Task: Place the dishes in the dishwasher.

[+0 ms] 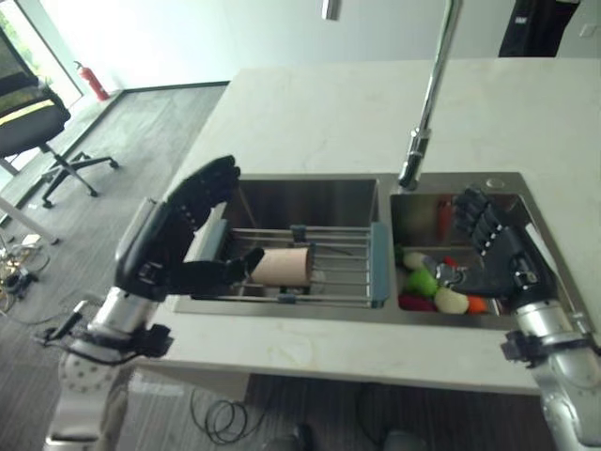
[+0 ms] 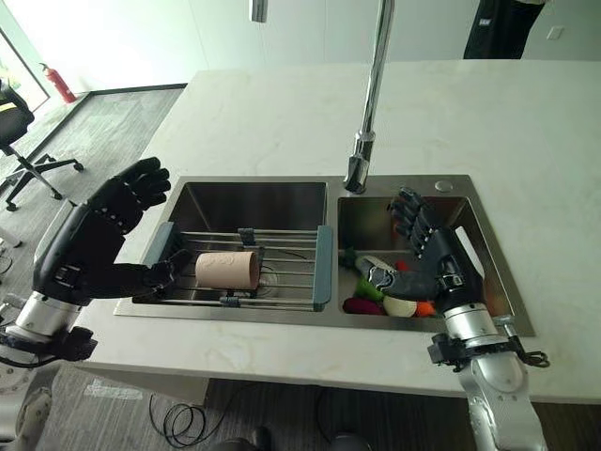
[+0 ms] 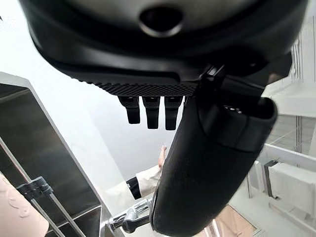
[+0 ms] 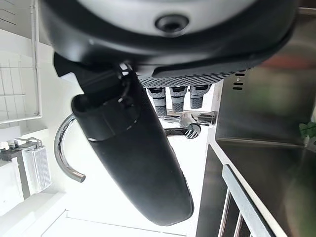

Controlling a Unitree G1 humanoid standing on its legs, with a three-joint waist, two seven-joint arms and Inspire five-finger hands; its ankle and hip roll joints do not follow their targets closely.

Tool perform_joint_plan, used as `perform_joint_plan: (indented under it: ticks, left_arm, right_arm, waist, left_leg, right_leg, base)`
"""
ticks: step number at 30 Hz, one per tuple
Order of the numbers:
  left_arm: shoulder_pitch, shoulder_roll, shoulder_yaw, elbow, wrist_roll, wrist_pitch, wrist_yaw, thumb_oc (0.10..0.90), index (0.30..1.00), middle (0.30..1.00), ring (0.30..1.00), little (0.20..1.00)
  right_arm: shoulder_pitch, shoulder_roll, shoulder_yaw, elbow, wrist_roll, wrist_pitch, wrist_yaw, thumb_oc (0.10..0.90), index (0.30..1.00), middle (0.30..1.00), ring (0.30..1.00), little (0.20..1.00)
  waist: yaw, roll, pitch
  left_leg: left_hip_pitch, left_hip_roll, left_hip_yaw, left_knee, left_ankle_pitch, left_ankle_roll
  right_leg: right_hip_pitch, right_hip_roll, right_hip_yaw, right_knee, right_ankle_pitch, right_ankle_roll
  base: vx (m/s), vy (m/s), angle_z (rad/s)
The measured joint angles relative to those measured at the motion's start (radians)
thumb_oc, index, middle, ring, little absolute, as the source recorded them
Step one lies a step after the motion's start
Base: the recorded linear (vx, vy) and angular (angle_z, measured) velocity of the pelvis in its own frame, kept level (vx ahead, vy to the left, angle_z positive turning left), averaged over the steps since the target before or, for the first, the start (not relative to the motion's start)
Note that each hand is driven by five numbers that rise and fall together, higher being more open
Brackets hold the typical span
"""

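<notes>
A pale pink cup [image 1: 282, 267] lies on its side on a wire rack [image 1: 329, 268] spanning the left sink basin. My left hand [image 1: 174, 235] hovers at the basin's left edge, fingers straight and spread, thumb reaching toward the cup without touching it. My right hand [image 1: 498, 252] is open above the right basin, fingers straight, holding nothing. Below it lie several toy fruits and vegetables [image 1: 434, 287] in green, red, white and orange. In the left wrist view the cup's [image 3: 12, 212] edge shows past my open left hand [image 3: 212, 163].
A tall chrome faucet [image 1: 427, 103] rises between the two basins of the steel sink [image 1: 310, 188]. The white marble counter [image 1: 329, 113] stretches behind. An office chair [image 1: 38, 132] and a fire extinguisher [image 1: 92, 82] stand on the floor at the left.
</notes>
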Motion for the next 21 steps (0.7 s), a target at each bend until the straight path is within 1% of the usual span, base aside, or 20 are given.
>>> perform_joint_plan:
  ticks: [1, 2, 3, 4, 6, 7, 8, 9, 10, 13, 16, 20, 21]
  left_arm:
    - [-0.003, 0.022, 0.000, 0.011, 0.019, 0.015, 0.000, 0.800, 0.900, 0.900, 0.900, 0.900]
    - [-0.020, 0.039, -0.002, 0.030, 0.051, 0.048, 0.001, 0.800, 0.900, 0.900, 0.900, 0.900]
    - [-0.037, 0.053, -0.010, 0.041, 0.069, 0.058, 0.001, 0.800, 0.900, 0.900, 0.900, 0.900]
    - [-0.052, 0.068, -0.012, 0.047, 0.099, 0.065, 0.001, 0.800, 0.900, 0.900, 0.900, 0.900]
    - [-0.094, 0.136, -0.032, 0.068, 0.132, 0.090, -0.004, 0.800, 0.900, 0.900, 0.900, 0.900]
    - [-0.110, 0.167, -0.032, 0.080, 0.132, 0.101, -0.011, 0.800, 0.900, 0.900, 0.900, 0.900]
    - [-0.132, 0.186, -0.032, 0.093, 0.132, 0.120, -0.022, 0.800, 0.900, 0.900, 0.900, 0.900]
    - [-0.143, 0.188, -0.032, 0.099, 0.132, 0.126, -0.026, 0.800, 0.900, 0.900, 0.900, 0.900]
    - [-0.159, 0.190, -0.037, 0.101, 0.136, 0.143, -0.028, 0.800, 0.900, 0.900, 0.900, 0.900]
    - [-0.218, 0.216, -0.104, 0.136, 0.170, 0.184, -0.050, 0.800, 0.900, 0.900, 0.900, 0.900]
    - [-0.230, 0.216, -0.149, 0.169, 0.182, 0.207, -0.066, 0.800, 0.900, 0.900, 0.900, 0.900]
    - [-0.239, 0.216, -0.208, 0.233, 0.238, 0.238, -0.067, 0.800, 0.900, 0.900, 0.900, 0.900]
    - [-0.239, 0.216, -0.221, 0.250, 0.252, 0.244, -0.069, 0.800, 0.900, 0.900, 0.900, 0.900]
  right_arm:
    - [-0.003, -0.001, -0.001, 0.000, 0.000, 0.007, 0.000, 0.800, 0.900, 0.900, 0.900, 0.900]
    - [-0.007, -0.005, -0.001, 0.000, 0.000, 0.019, 0.000, 0.800, 0.900, 0.900, 0.900, 0.900]
    - [-0.007, -0.012, 0.000, 0.000, 0.000, 0.029, 0.001, 0.800, 0.900, 0.900, 0.900, 0.900]
    - [-0.007, -0.015, 0.000, 0.000, 0.001, 0.035, 0.000, 0.800, 0.900, 0.900, 0.900, 0.900]
    - [-0.013, -0.032, 0.005, 0.001, 0.001, 0.039, 0.000, 0.800, 0.900, 0.900, 0.900, 0.900]
    - [-0.020, -0.042, 0.012, 0.001, 0.001, 0.040, 0.001, 0.800, 0.900, 0.900, 0.900, 0.900]
    - [-0.022, -0.050, 0.013, 0.001, 0.002, 0.040, 0.001, 0.800, 0.900, 0.900, 0.900, 0.900]
    - [-0.022, -0.053, 0.013, 0.001, 0.002, 0.040, 0.001, 0.800, 0.900, 0.900, 0.900, 0.900]
    - [-0.023, -0.056, 0.013, 0.001, 0.003, 0.042, 0.001, 0.800, 0.900, 0.900, 0.900, 0.900]
    - [-0.033, -0.065, 0.018, 0.001, 0.003, 0.057, 0.005, 0.800, 0.900, 0.900, 0.900, 0.900]
    - [-0.033, -0.077, 0.018, 0.007, 0.003, 0.063, 0.013, 0.800, 0.900, 0.900, 0.900, 0.900]
    - [-0.033, -0.093, 0.018, 0.007, 0.003, 0.068, 0.026, 0.800, 0.900, 0.900, 0.900, 0.900]
    - [-0.033, -0.096, 0.018, 0.008, 0.003, 0.068, 0.031, 0.800, 0.900, 0.900, 0.900, 0.900]
  waist:
    - [0.000, -0.003, -0.002]
    - [-0.004, -0.003, -0.002]
    - [-0.004, -0.003, -0.002]
    - [-0.013, -0.004, -0.002]
    - [-0.019, -0.004, -0.004]
    - [-0.029, -0.003, -0.006]
    - [-0.031, 0.000, -0.014]
    - [-0.036, 0.002, -0.020]
    - [-0.051, 0.004, -0.027]
    - [-0.057, 0.013, -0.046]
    - [-0.080, 0.016, -0.047]
    - [-0.093, 0.016, -0.048]
    - [-0.104, 0.016, -0.048]
  left_leg:
    - [0.002, 0.000, 0.008, -0.001, 0.000, 0.000]
    - [0.003, 0.001, 0.019, 0.000, 0.000, 0.001]
    - [0.003, 0.001, 0.019, 0.001, 0.000, 0.002]
    - [0.007, 0.001, 0.024, 0.002, 0.000, 0.002]
    - [0.008, 0.005, 0.031, 0.003, 0.000, 0.002]
    - [0.009, 0.006, 0.035, 0.003, 0.000, 0.002]
    - [0.009, 0.008, 0.041, 0.003, 0.000, 0.002]
    - [0.010, 0.008, 0.044, 0.003, 0.000, 0.003]
    - [0.012, 0.008, 0.050, 0.003, 0.000, 0.003]
    - [0.012, 0.011, 0.065, 0.000, -0.001, 0.004]
    - [0.012, 0.015, 0.077, 0.001, -0.001, 0.004]
    - [0.014, 0.027, 0.100, 0.001, -0.001, 0.003]
    - [0.014, 0.028, 0.100, 0.000, 0.000, 0.003]
  right_leg:
    - [0.000, 0.001, 0.008, -0.004, 0.000, 0.000]
    - [0.000, 0.001, 0.014, -0.013, 0.000, 0.000]
    - [0.000, 0.000, 0.016, -0.012, 0.001, 0.001]
    - [-0.002, -0.002, 0.025, -0.011, 0.002, 0.001]
    - [-0.005, 0.000, 0.034, -0.008, 0.004, 0.000]
    - [-0.006, 0.001, 0.034, -0.008, 0.005, 0.000]
    - [-0.009, 0.002, 0.037, -0.008, 0.006, 0.000]
    - [-0.010, 0.003, 0.040, -0.009, 0.006, 0.000]
    - [-0.016, 0.007, 0.046, -0.011, 0.008, 0.000]
    - [-0.022, 0.015, 0.063, -0.012, 0.017, 0.000]
    - [-0.028, 0.020, 0.076, -0.015, 0.023, -0.001]
    - [-0.039, 0.032, 0.095, -0.020, 0.032, -0.005]
    - [-0.039, 0.036, 0.095, -0.021, 0.033, -0.006]
  base:
    - [0.03, 0.093, -0.24]
    - [0.02, 0.103, -0.21]
    - [0.01, 0.068, -0.19]
    - [0.01, 0.074, -0.08]
    - [0.01, 0.055, -0.11]
    - [0.01, 0.045, -0.14]
    - [0.01, 0.051, -0.13]
    - [0.01, 0.046, -0.16]
    - [0.01, 0.038, -0.10]
    - [0.00, 0.018, -0.17]
    - [0.00, 0.011, -0.14]
    - [0.00, 0.003, -0.18]
    - [0.01, 0.005, -0.07]
